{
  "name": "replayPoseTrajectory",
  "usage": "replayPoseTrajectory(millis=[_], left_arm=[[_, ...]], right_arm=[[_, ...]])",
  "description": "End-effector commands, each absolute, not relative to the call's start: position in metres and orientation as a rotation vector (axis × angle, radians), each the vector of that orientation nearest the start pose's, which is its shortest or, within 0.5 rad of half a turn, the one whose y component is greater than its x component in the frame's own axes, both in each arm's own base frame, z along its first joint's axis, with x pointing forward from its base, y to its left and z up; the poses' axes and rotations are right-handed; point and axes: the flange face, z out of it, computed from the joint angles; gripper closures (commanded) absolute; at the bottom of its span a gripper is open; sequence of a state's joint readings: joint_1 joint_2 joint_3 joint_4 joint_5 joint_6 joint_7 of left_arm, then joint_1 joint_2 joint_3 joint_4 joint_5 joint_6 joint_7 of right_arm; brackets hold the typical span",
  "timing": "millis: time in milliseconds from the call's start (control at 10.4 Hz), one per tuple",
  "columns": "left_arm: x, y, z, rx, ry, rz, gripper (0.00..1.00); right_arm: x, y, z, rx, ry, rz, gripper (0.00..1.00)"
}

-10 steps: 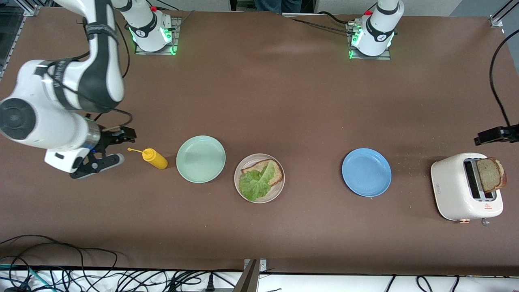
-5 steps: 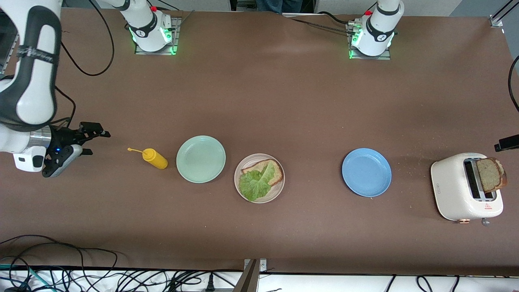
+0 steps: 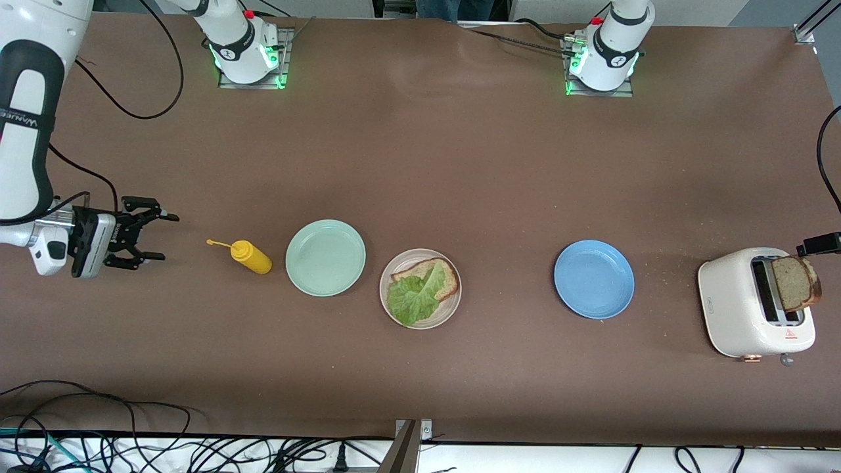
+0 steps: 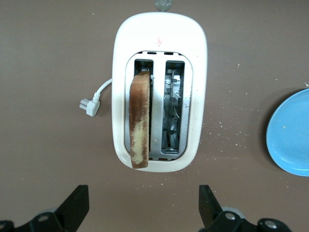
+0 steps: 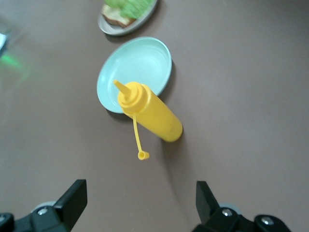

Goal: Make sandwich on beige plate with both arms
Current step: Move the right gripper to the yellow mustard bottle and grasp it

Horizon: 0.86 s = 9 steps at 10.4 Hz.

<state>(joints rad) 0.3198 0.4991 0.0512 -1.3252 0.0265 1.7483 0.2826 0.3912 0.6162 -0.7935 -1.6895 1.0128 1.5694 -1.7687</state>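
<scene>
The beige plate [image 3: 445, 311] sits mid-table with one brown bread slice [image 3: 441, 276] and a green lettuce leaf [image 3: 410, 299] lying on it. A second bread slice [image 3: 795, 282] stands up out of one slot of the white toaster [image 3: 736, 302] at the left arm's end of the table. My left gripper [image 4: 143, 205] hangs open over the bare table just beside the toaster [image 4: 198, 72] and its bread [image 4: 140, 121]. In the front view only a black tip of it [image 3: 818, 244] shows. My right gripper [image 3: 159, 235] is open and empty, well above the table near the right arm's end of the table.
A yellow mustard bottle [image 3: 251, 256] stands upright between the right gripper and the mint green plate [image 3: 325, 257]. The blue plate [image 3: 594, 279] sits between the beige plate and the toaster. The toaster's plug [image 4: 89, 105] lies loose on the table. Cables run along the table's near edge.
The right arm has swung away from the mustard bottle toward its end of the table, and its gripper now points at the bottle. The left gripper has shifted slightly toward the toaster.
</scene>
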Motion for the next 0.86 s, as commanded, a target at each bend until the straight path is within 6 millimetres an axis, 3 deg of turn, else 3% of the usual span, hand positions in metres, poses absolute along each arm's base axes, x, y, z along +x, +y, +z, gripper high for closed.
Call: replayPoseTrajectory(millis=[0, 479, 767], left_arm=[[0.662, 0.257, 0.424, -3.107, -0.093, 0.080, 0.00], [0.678, 0.259, 0.394, -3.093, -0.083, 0.000, 0.00], [0.680, 0.255, 0.388, -3.092, -0.077, 0.010, 0.00]], right_arm=[[0.615, -0.116, 0.260, -1.940, -1.273, -0.514, 0.00], [0.619, -0.090, 0.184, -1.667, -1.324, -0.883, 0.00], [0.608, -0.065, 0.144, -1.615, -1.195, -0.960, 0.00]])
